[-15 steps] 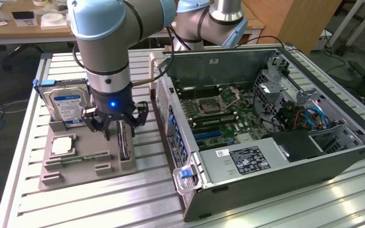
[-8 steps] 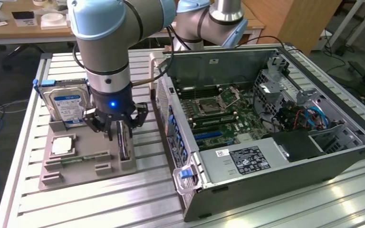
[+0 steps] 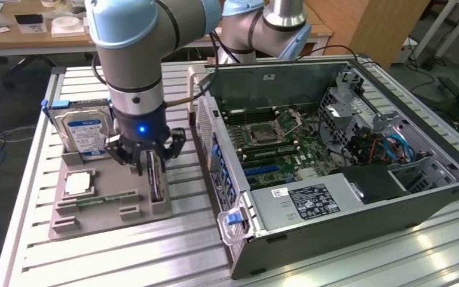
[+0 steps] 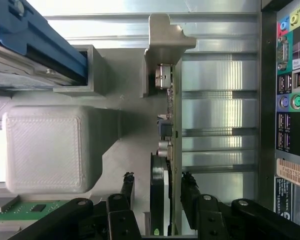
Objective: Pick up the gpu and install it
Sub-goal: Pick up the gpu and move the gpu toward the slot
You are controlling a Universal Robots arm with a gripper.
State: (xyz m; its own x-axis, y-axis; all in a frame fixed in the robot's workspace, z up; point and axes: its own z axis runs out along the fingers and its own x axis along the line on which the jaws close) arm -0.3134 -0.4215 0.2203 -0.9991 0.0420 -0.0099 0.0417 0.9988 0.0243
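The gpu [image 3: 156,181] stands on its long edge in a slot of the grey holder tray [image 3: 94,222], at the exterior view's left of the computer case. My gripper [image 3: 147,160] is lowered straight over it, one finger on each side of the card. In the wrist view the gpu [image 4: 166,150] is seen edge-on, with its silver bracket [image 4: 165,45] at the far end. My gripper [image 4: 158,181] straddles the card; the black fingertips [image 4: 127,181] stand a small gap off each face. It is open and holds nothing.
The open computer case [image 3: 421,197] lies on its side at the exterior view's right, motherboard [image 3: 277,140] exposed, its rear ports [image 4: 290,90] close beside the card. In the tray are a hard drive [image 3: 84,134], a processor [image 3: 78,182] and a green memory stick [image 3: 94,200].
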